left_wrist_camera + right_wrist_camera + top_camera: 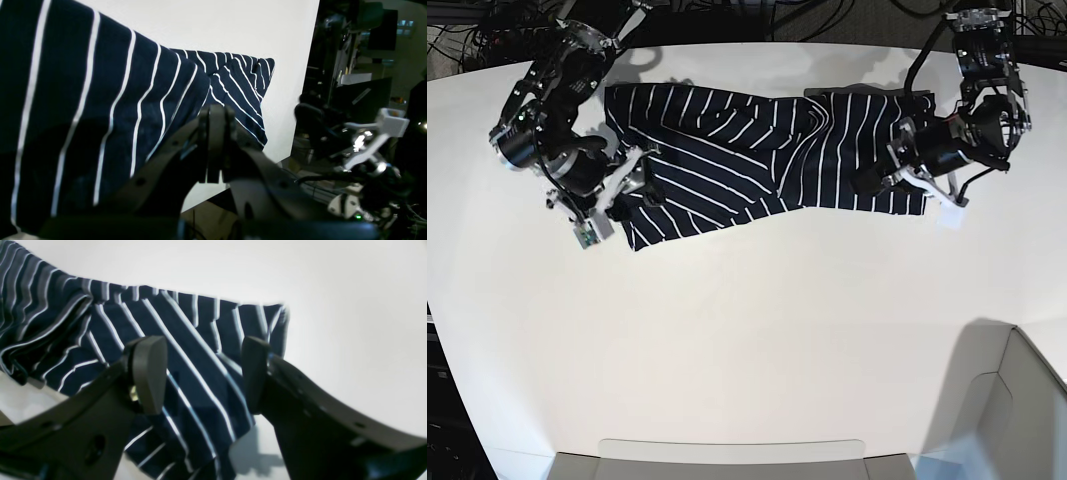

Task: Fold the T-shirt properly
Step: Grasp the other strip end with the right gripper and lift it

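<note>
My left hand [215, 115] has its dark fingers pressed together. Beyond and beside it spreads the soft navy T-shirt with thin white stripes [100, 100], lying rumpled on the plain white tabletop [233, 30].

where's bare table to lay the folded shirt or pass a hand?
Free: the wide white table in front of the T-shirt, running to the near edge. Crowded: the far strip, where the shirt spans between the open right gripper over one end and the shut left gripper at the other.
</note>
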Robot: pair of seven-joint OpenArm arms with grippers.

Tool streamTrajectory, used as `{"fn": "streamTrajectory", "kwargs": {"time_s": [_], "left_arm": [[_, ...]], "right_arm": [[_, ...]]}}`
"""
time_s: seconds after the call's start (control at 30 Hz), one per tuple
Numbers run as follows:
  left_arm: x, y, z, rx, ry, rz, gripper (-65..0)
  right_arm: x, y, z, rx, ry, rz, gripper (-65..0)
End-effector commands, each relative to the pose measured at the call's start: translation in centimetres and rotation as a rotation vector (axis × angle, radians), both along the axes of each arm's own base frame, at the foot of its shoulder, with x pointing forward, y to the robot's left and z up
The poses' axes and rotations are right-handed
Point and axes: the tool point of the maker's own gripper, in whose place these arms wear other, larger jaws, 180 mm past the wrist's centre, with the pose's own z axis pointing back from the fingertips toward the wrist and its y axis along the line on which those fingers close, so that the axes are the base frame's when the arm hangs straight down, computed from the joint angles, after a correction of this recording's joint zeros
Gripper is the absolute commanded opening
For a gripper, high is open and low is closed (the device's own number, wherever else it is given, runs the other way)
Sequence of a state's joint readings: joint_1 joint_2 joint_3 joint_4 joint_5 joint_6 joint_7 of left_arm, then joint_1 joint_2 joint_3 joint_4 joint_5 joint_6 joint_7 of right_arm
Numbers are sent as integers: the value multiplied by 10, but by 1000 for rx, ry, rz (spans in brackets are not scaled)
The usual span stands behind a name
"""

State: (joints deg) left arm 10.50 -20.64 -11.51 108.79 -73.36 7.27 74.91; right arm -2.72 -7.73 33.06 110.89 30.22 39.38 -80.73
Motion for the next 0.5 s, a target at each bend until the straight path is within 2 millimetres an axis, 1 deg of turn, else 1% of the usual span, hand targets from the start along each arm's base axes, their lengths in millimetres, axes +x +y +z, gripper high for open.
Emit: {"fn": "streamTrajectory", "kwargs": {"time_s": [0.0, 0.1, 0.17, 0.23, 0.33, 0.47], "left_arm": [[1, -2, 8, -14, -16, -16, -650], [1, -2, 8, -16, -16, -15, -650], [1, -2, 8, -16, -16, -15, -650], [1, -2, 8, -16, -16, -15, -650], [1, -3, 8, -17, -17, -16, -650], [1, -3, 9, -16, -22, -20, -650]], "right_arm": [[3, -11, 7, -2, -34, -34, -301], [-3, -38, 1, -20, -10, -124, -301], [-6, -50, -3, -37, 6, -162, -301], [-8, -57, -6, -57, 21, -182, -301], [-10, -55, -18, -60, 62, -176, -301], [-17, -42, -51, 4, 170, -144, -301]]}}
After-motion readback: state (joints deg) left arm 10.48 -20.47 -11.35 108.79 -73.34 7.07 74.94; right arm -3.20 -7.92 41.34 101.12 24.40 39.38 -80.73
